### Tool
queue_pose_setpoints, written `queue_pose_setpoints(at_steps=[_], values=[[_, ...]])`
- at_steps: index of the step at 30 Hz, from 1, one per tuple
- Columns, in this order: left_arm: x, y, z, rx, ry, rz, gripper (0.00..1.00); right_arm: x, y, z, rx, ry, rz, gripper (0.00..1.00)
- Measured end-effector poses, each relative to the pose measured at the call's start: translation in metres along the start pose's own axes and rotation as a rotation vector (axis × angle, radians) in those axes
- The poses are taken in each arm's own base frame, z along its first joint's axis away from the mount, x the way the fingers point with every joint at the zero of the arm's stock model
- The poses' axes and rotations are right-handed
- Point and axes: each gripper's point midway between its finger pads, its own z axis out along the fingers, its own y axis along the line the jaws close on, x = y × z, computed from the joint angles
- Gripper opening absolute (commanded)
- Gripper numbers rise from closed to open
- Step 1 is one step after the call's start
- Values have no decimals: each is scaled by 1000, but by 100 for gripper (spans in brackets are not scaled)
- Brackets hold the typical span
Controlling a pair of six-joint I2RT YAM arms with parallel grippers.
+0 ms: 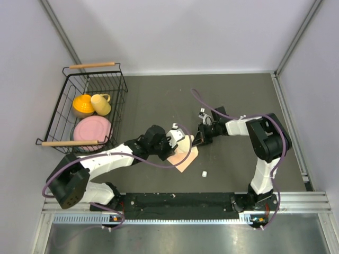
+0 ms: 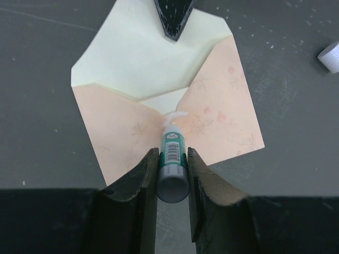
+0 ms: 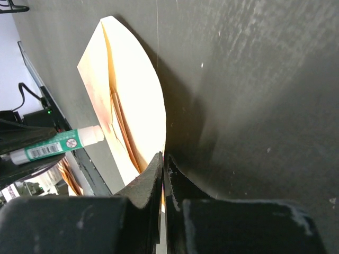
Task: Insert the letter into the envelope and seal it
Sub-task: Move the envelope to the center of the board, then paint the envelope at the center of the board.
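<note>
Dark grey matte tabletop [image 1: 238,100], pale walls [image 1: 159,32]; left gripper [image 2: 171,154] pinches a white-and-green glue stick [image 2: 172,144] above the peach paper envelope [image 2: 222,116], right gripper [image 3: 162,157] pressed together on its flap [image 3: 137,95]

We're seeing a dark grey matte tabletop [image 1: 233,95], with plain pale grey walls [image 1: 180,32] behind and beside the black wire basket [image 1: 95,74].
</note>
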Motion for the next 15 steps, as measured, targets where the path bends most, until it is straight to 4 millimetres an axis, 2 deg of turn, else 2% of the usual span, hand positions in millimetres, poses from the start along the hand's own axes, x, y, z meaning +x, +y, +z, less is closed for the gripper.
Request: queue_pose_setpoints(at_steps=[6, 15], values=[[-14, -3, 5, 14, -33, 31, 0, 5, -5, -6, 8, 0, 3, 0], [-2, -10, 18, 28, 17, 70, 0, 7, -7, -9, 12, 0, -3, 0]])
